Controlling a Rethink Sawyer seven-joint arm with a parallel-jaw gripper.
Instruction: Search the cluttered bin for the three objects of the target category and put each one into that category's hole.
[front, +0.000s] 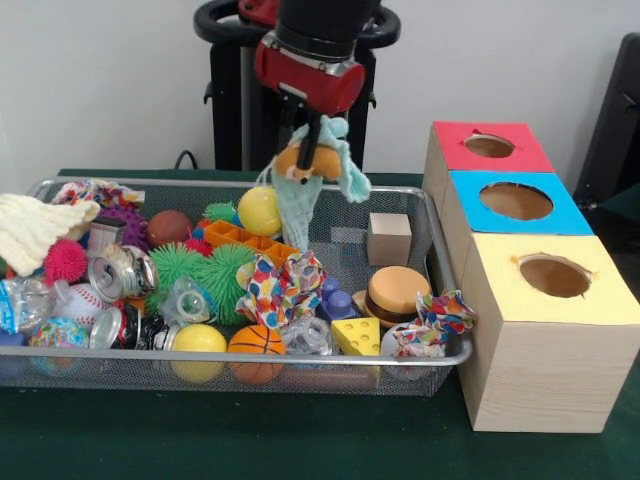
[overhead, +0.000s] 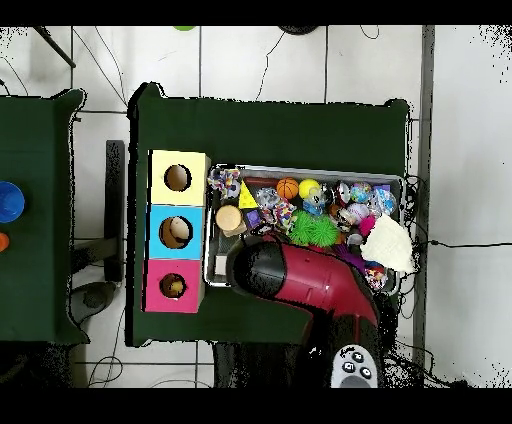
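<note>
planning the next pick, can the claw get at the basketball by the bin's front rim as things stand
Probably not yet: the claw already holds an oblong orange-brown toy and a pale cloth. The basketball itself lies uncovered on top.

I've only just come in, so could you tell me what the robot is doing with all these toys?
The Sawyer's gripper is raised above the wire bin, holding an oblong orange-brown toy together with a pale green cloth that hangs from it. The bin remains crowded with balls, cans and toys. Beside it stand three boxes; the red-topped hole is the farthest from the camera in the front view.
</note>
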